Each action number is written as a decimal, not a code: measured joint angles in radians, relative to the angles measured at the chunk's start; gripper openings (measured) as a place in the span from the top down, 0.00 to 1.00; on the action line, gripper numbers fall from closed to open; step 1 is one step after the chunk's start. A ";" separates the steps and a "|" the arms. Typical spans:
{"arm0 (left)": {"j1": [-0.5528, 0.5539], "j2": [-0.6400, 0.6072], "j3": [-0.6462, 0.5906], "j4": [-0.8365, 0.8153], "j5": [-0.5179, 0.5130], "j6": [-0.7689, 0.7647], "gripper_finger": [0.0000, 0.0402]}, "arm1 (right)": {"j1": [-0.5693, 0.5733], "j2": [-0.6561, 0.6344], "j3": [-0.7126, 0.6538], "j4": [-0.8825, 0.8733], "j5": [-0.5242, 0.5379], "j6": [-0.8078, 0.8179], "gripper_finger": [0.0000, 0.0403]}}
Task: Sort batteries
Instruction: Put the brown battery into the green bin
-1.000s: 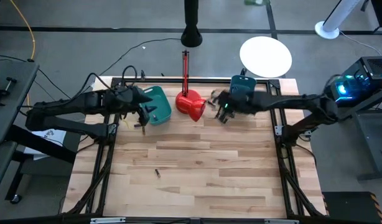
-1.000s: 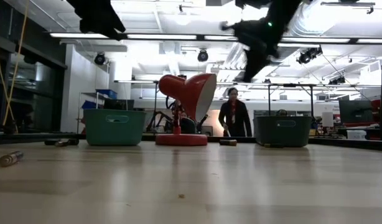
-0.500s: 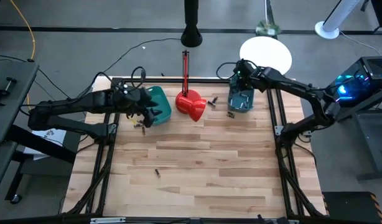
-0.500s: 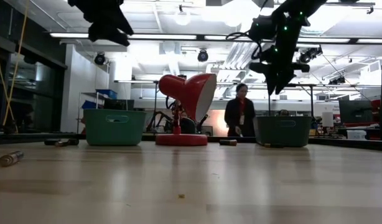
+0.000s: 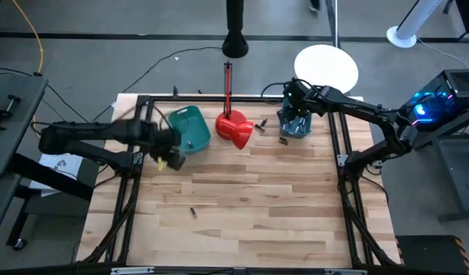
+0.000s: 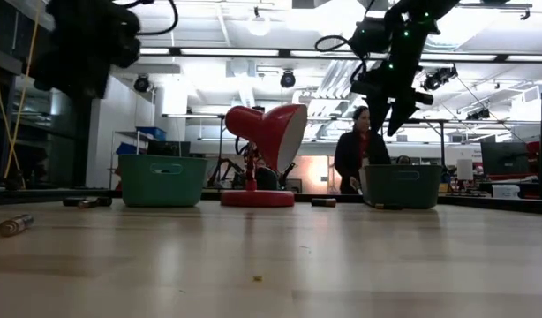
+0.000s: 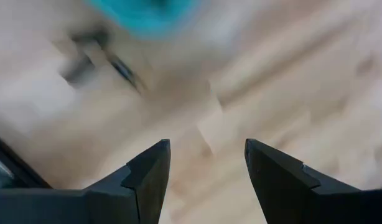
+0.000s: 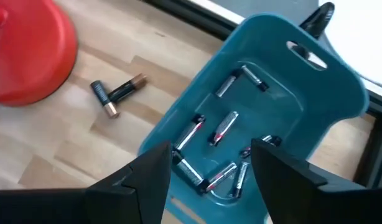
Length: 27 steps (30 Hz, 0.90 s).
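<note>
My right gripper (image 8: 209, 149) is open and empty, above the right teal bin (image 8: 284, 81), which holds several batteries (image 8: 223, 127); it shows in the high view (image 5: 295, 105) and the low view (image 6: 393, 79). Two batteries (image 8: 119, 93) lie on the table beside that bin. My left gripper (image 7: 206, 146) is open and empty above the table, just near and left of the left teal bin (image 5: 190, 126); it also shows in the high view (image 5: 170, 157). Dark batteries (image 7: 97, 53) lie ahead of it. One battery (image 5: 192, 211) lies alone at the table's middle left.
A red desk lamp (image 5: 234, 130) stands between the two bins at the far side. A black frame rail (image 5: 219, 98) runs along the table's far edge. Bare wood (image 5: 250, 214) fills the near half. A person (image 6: 352, 159) stands in the room beyond.
My right gripper has gone from beside the red lamp toward the table's far right, over the right bin, and now hangs above it. My left gripper has gone from over the left bin's edge toward the table's near edge and a little left.
</note>
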 joint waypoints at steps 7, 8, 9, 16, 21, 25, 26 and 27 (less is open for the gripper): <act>-0.255 0.064 -0.148 0.137 0.004 -0.205 0.50 | 0.040 0.000 0.000 -0.005 -0.016 -0.018 0.47; -0.258 0.075 -0.162 0.137 -0.006 -0.215 0.50 | 0.043 0.000 0.000 -0.002 -0.017 -0.017 0.47; -0.249 0.086 -0.169 0.133 -0.014 -0.215 0.50 | 0.043 0.000 0.000 0.003 -0.017 -0.016 0.47; -0.005 0.136 -0.130 0.050 -0.017 0.079 0.50 | 0.041 0.000 0.000 0.067 -0.022 -0.015 0.47; 0.212 0.204 -0.093 -0.026 -0.043 0.332 0.50 | 0.042 0.000 0.000 0.097 -0.059 -0.011 0.47; 0.331 0.274 -0.082 -0.037 -0.048 0.522 0.50 | 0.042 0.000 0.001 0.098 -0.063 -0.008 0.47; 0.348 0.290 -0.082 -0.032 -0.049 0.579 0.50 | 0.042 0.000 0.001 0.098 -0.063 -0.008 0.47; 0.360 0.308 -0.082 -0.028 -0.052 0.643 0.50 | 0.042 0.000 0.001 0.098 -0.063 -0.008 0.47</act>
